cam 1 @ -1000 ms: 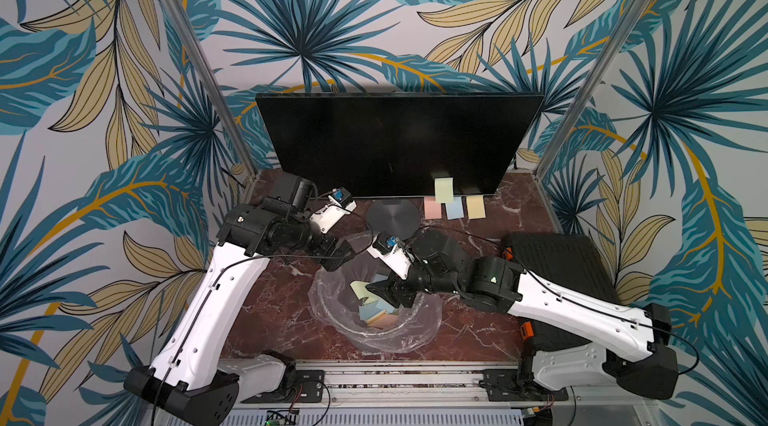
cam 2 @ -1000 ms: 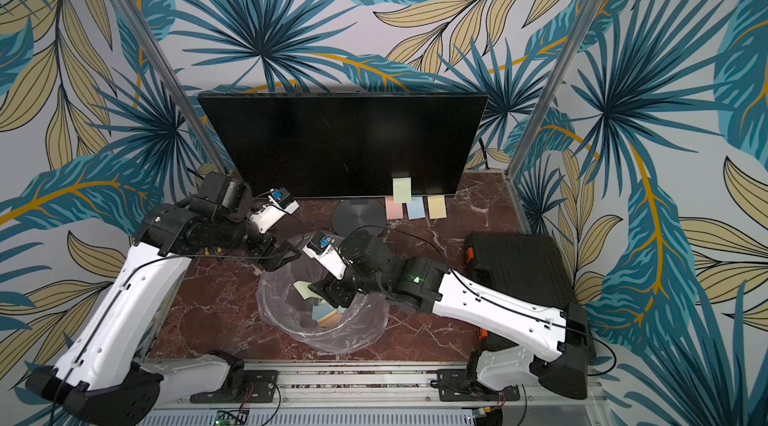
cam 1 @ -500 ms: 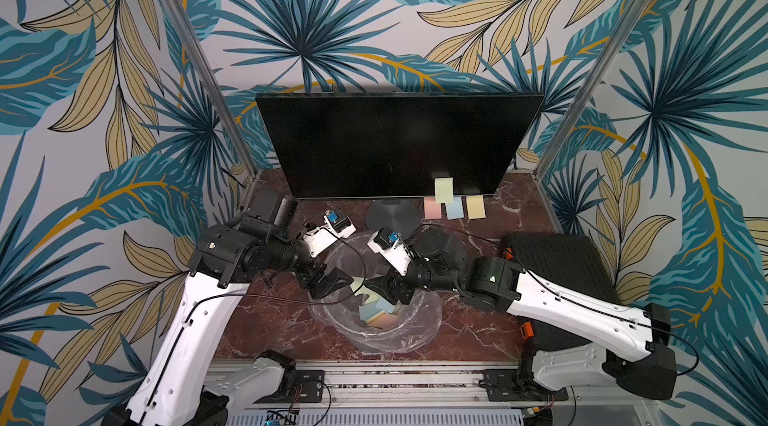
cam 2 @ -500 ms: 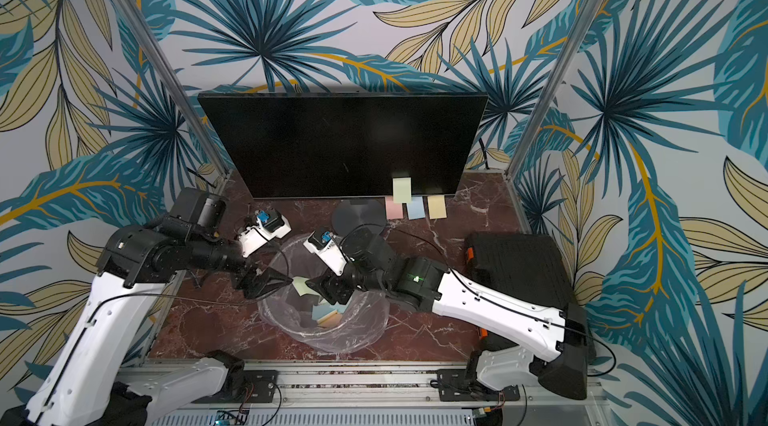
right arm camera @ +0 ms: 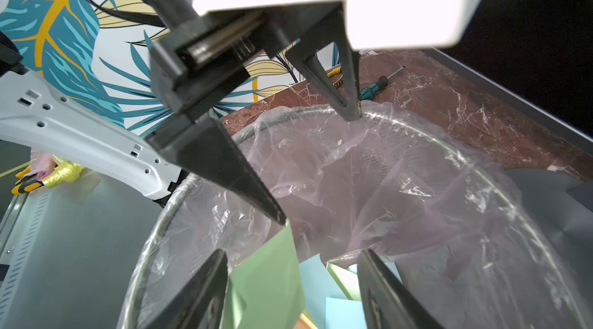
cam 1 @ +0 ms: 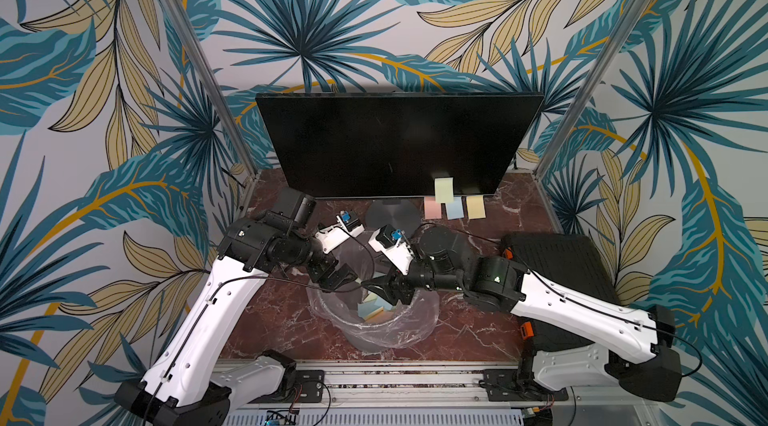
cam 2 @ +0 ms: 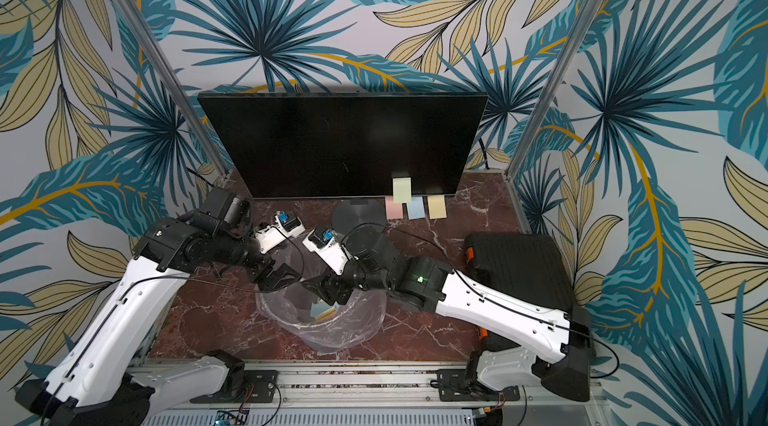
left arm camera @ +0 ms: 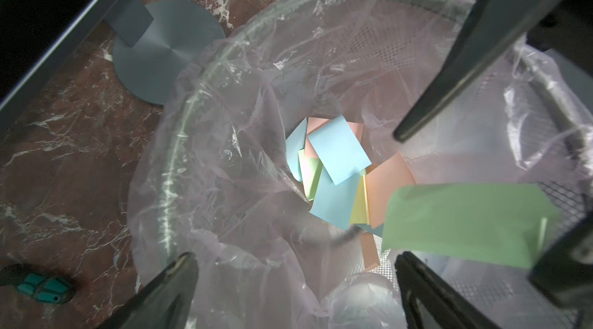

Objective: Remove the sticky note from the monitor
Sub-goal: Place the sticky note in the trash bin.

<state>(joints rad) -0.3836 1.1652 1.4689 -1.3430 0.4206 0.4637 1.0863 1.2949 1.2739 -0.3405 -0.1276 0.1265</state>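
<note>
Above the plastic-lined mesh bin (cam 1: 419, 322), my left gripper (cam 1: 338, 278) and right gripper (cam 1: 384, 291) both have jaws apart, a green paper note (right arm camera: 266, 279) beside the right one. Far behind, the wide black monitor (cam 1: 395, 141) bears a yellowish sticky note (cam 1: 443, 190), low right.

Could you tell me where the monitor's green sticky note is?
Both top views show the green sticky note low on the monitor's right side, above a blue note.
</note>
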